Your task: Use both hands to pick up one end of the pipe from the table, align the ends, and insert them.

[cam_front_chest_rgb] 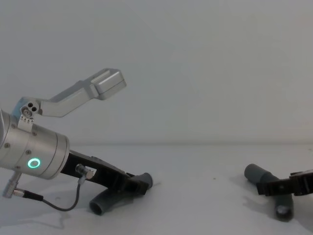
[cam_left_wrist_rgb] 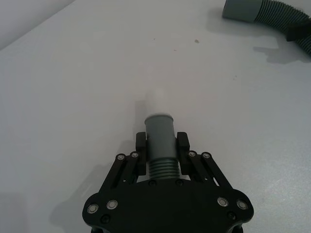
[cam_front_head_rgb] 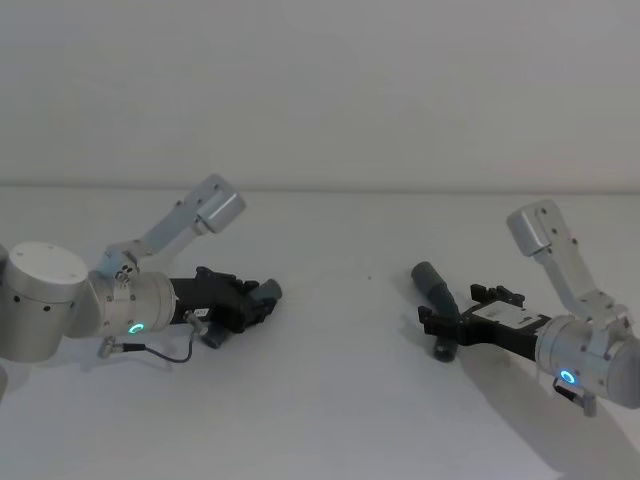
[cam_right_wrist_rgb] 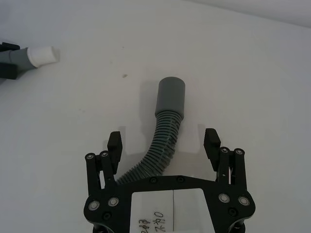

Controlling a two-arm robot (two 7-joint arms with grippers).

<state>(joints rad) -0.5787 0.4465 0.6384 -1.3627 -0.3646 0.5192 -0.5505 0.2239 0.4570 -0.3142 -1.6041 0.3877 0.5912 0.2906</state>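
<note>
Grasping step: the left gripper (cam_left_wrist_rgb: pixel 162 141), lower centre, has its jaws clamped on one hose piece (cam_left_wrist_rgb: pixel 160 127). The right gripper (cam_right_wrist_rgb: pixel 163 141) has its jaws apart astride the other hose piece (cam_right_wrist_rgb: pixel 170 99). It probably needs to close next, then lift.

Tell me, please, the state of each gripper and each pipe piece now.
left gripper, shut on the spigot piece.
right gripper, open, straddling the socket piece.
spigot piece, gripped near its cuff.
socket piece, lying free on the table, not joined.
</note>
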